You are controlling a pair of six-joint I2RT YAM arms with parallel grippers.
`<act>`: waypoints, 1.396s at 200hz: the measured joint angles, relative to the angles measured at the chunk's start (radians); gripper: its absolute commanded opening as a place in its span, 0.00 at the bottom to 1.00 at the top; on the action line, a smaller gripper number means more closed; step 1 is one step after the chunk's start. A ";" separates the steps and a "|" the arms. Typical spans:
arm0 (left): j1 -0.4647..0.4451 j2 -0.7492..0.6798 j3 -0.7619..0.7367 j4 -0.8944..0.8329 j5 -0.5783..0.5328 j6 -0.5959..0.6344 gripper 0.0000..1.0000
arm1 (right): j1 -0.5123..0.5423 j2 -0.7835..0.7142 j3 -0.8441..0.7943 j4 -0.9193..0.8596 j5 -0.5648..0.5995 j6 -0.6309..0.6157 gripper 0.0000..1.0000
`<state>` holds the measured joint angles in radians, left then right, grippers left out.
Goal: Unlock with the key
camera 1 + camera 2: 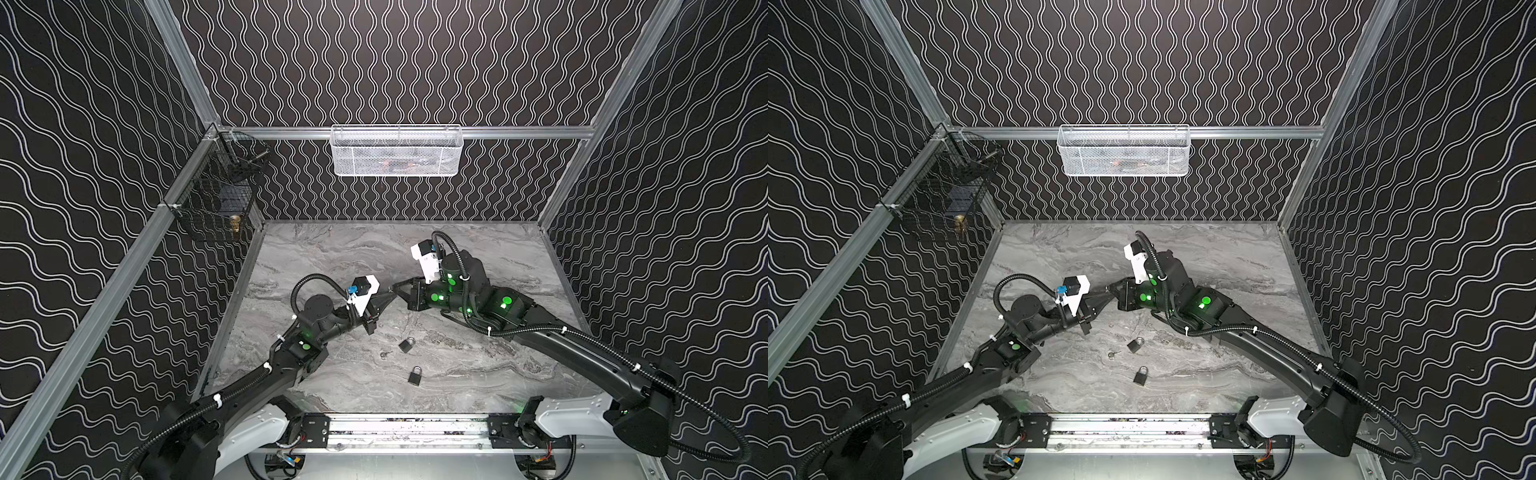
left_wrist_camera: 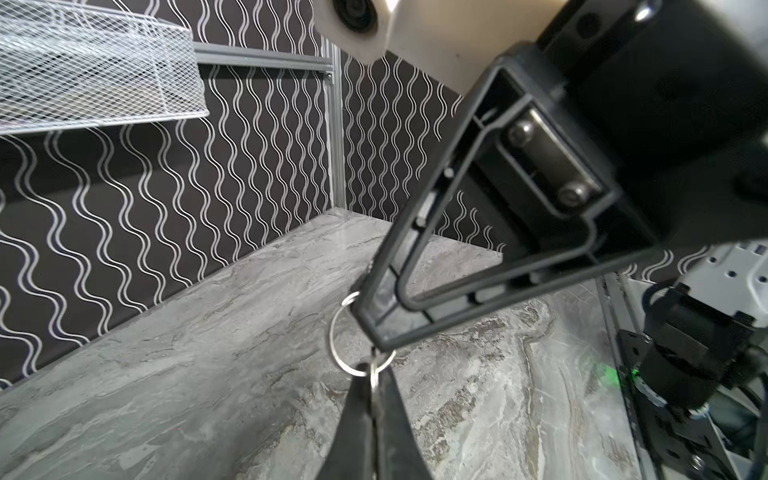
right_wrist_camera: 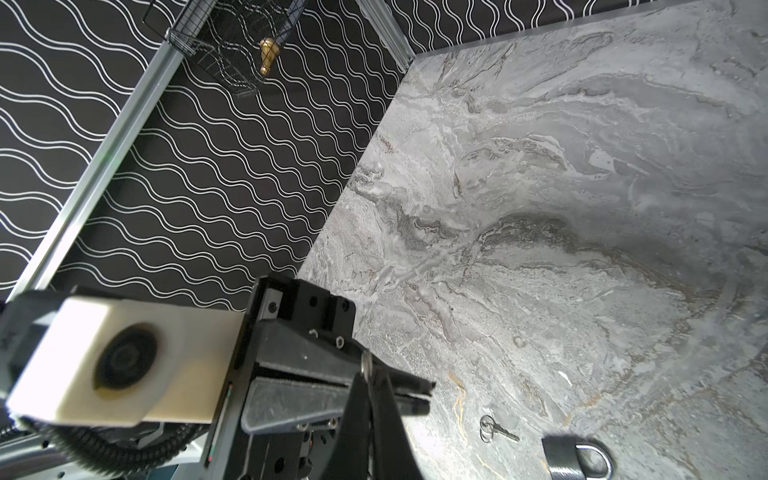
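My left gripper (image 1: 390, 294) and right gripper (image 1: 393, 287) meet tip to tip above the middle of the marble table (image 1: 498, 257). Between them hangs a small silver key (image 2: 374, 376) on a ring (image 2: 337, 332). In the left wrist view my left gripper (image 2: 374, 388) is shut on the key, and the ring hangs by the right gripper's fingers (image 2: 415, 266). In the right wrist view my right gripper (image 3: 367, 380) is shut on the key (image 3: 365, 365). Two black padlocks (image 1: 407, 344) (image 1: 415, 375) lie on the table nearer the front, with a second key (image 1: 385, 354) beside them.
A white mesh basket (image 1: 395, 151) hangs on the back wall. A black wire basket (image 1: 216, 195) with a brass piece in it hangs on the left wall. Patterned walls close the table on three sides. The arm rail (image 1: 407, 428) runs along the front.
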<state>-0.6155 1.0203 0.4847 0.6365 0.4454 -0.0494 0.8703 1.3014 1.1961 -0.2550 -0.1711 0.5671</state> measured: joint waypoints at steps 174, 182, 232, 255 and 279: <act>0.021 0.156 0.175 -0.046 0.296 -0.055 0.00 | -0.173 -0.151 -0.172 0.190 -0.364 -0.243 0.54; 0.021 0.164 0.183 -0.047 0.311 -0.055 0.00 | -0.179 -0.151 -0.170 0.189 -0.361 -0.255 0.54; 0.021 0.178 0.208 -0.040 0.360 -0.056 0.00 | -0.188 -0.123 -0.131 0.151 -0.391 -0.348 0.46; 0.021 0.200 0.224 -0.044 0.375 -0.056 0.00 | -0.196 -0.122 -0.132 0.146 -0.408 -0.370 0.41; 0.021 0.214 0.241 -0.050 0.394 -0.056 0.00 | -0.205 -0.103 -0.127 0.132 -0.425 -0.392 0.37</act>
<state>-0.5941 1.2346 0.7261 0.5869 0.8394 -0.1059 0.6655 1.1980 1.0691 -0.1230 -0.5961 0.1749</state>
